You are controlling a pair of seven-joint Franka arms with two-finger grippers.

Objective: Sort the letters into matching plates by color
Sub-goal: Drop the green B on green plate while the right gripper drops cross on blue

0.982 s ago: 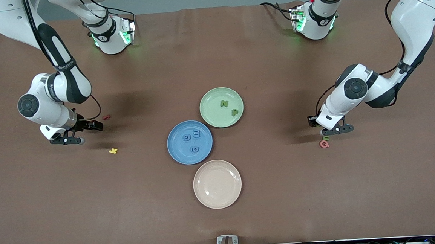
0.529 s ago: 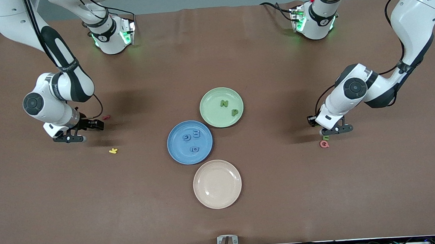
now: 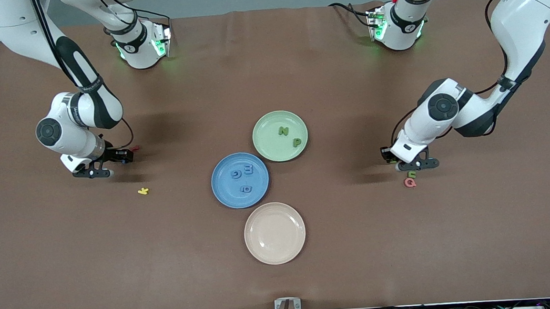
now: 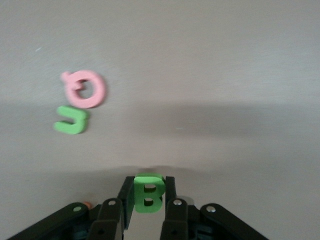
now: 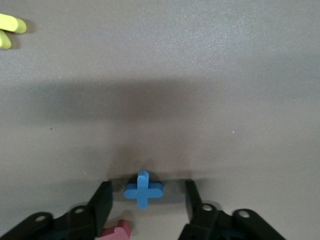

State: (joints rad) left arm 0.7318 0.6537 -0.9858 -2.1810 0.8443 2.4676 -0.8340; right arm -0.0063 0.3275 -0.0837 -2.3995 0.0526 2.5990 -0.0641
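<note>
Left wrist view first: why is that small green foam letter B [image 4: 147, 194] standing on edge?

— The left gripper [image 4: 148, 186] is clamped on its sides, toward the left arm's end of the table, ready for the pale green round plate [image 3: 267, 148]. I can't quite tell whether it has cleared the tabletop.

— And the right gripper [image 5: 145, 192]?

— Its jaws stand apart, straddling a blue cross-shaped foam letter [image 5: 143, 189] lying flat, probably to pinch it for the blue round plate [image 3: 225, 196].

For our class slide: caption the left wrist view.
Left gripper shut on a green letter B above the table; a green letter and a pink letter lie nearby.
</note>
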